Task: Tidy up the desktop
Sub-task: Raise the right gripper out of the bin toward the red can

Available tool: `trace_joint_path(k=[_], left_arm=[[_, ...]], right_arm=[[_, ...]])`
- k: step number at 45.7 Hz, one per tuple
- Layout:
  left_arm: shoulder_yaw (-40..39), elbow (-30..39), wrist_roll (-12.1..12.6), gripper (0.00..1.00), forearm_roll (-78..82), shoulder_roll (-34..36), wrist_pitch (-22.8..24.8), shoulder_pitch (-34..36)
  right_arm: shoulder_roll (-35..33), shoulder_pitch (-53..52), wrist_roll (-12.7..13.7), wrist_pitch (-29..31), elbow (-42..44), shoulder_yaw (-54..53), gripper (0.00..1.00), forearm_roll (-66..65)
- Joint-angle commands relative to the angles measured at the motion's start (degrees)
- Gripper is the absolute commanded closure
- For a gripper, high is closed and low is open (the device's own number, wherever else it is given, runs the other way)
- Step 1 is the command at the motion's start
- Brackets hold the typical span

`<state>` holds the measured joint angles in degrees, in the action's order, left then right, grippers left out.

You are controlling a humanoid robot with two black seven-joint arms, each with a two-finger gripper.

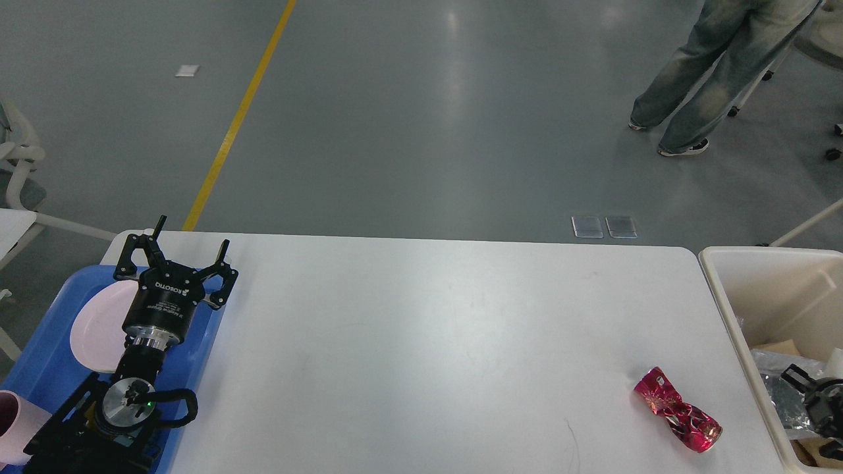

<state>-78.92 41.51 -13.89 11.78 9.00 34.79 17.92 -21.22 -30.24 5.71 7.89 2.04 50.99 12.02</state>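
**Desk nearly bare, one can lying at right**

Over the blue tray (46, 368) at the desk's left edge, we are holding our left gripper (191, 245) with its two fingers spread wide apart and nothing between them. The fingertips are pointing away from us, toward the far left corner of the desk (408, 329). Under the gripper body, a pale pink plate (99, 326) is lying in the tray, partly hidden by the arm. A pink cup (16, 424) is showing at the tray's near left, cut by the frame edge.

The desk is filling the middle of the view, white and smooth, running from the tray on the left to the cream bin (724, 309) on the right. A crushed red can (677, 409) is lying on its side on the desk near the right edge, just beside the bin wall but apart from it.

Our right gripper (813, 395) is sitting low inside the bin, among crumpled plastic and cardboard. It is dark and partly cut off; we cannot tell how its fingers stand.

A person in jeans (698, 72) is standing on the grey floor beyond the desk.
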Motion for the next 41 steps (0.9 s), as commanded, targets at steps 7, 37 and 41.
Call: trace_joint_path(k=[7,37,41], left_arm=[[0.0,-0.03,0.0,0.04,0.0,-0.03,0.02,0.01],[0.0,-0.03,0.0,0.04,0.0,-0.03,0.02,0.01],[0.0,-0.03,0.0,0.04,0.0,0.05,0.02,0.01]], right_arm=[[0.39,1.85,-0.26,-7.53,0.33,-0.01,0.03,-0.07],[-0.49,0.62,-0.26,-8.15,-3.53,0.34,0.0,-0.42],[-1.45,-0.96,-0.26,-7.45,-4.85,0.43,0.0,-0.95]])
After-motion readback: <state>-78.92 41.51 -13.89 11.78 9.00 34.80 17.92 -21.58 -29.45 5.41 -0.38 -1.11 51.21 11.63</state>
